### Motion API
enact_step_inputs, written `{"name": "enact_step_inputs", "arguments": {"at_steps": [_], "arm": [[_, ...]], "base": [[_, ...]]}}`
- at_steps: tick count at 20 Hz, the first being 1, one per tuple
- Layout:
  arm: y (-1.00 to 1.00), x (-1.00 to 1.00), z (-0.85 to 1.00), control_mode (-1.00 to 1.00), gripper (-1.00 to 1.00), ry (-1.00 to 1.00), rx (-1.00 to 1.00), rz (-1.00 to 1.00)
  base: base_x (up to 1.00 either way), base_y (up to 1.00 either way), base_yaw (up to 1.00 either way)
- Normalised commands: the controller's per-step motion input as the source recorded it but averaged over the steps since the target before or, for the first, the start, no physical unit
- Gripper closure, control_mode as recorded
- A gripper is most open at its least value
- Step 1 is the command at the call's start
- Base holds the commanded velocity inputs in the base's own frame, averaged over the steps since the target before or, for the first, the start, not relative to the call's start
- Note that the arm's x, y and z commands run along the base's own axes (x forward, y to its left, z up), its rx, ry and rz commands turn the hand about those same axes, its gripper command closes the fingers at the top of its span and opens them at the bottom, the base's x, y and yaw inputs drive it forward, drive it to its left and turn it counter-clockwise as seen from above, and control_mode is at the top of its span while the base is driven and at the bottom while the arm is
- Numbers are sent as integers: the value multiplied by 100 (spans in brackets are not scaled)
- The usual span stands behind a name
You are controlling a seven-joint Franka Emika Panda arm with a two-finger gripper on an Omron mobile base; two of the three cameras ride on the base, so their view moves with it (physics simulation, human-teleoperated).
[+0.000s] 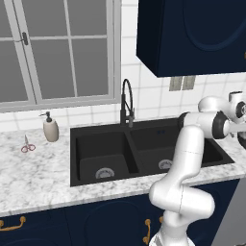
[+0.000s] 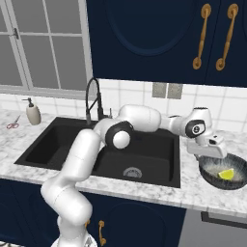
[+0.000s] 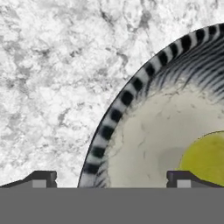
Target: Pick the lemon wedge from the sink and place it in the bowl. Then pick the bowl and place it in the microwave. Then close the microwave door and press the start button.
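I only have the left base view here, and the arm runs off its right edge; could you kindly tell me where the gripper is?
Observer: The gripper hangs just above the near-left rim of the bowl, which stands on the counter to the right of the sink.
Operator: Thank you. Is the lemon wedge out of the sink?
Observer: Yes, the lemon wedge lies inside the bowl.
Operator: Is the gripper holding anything?
Observer: No. In the hand view its fingertips stand wide apart, one over the counter and one over the inside of the bowl, with the striped rim between them.
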Motion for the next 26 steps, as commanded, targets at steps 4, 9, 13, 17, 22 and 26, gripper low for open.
{"name": "enact_step_inputs", "arguments": {"at_steps": [4,9,13,17,22,26], "arm": [[0,-2,-5,-100,100,0,0,0],[-4,-17,0,-100,100,0,0,0],[0,-32,2,-100,100,0,0,0],[25,-69,35,-100,100,-2,0,0],[53,-83,11,-100,100,-12,-5,0],[62,-86,1,-100,100,-10,-5,0]], "base": [[0,0,0],[0,0,0],[0,0,0],[0,0,0],[0,0,0],[0,0,0]]}}
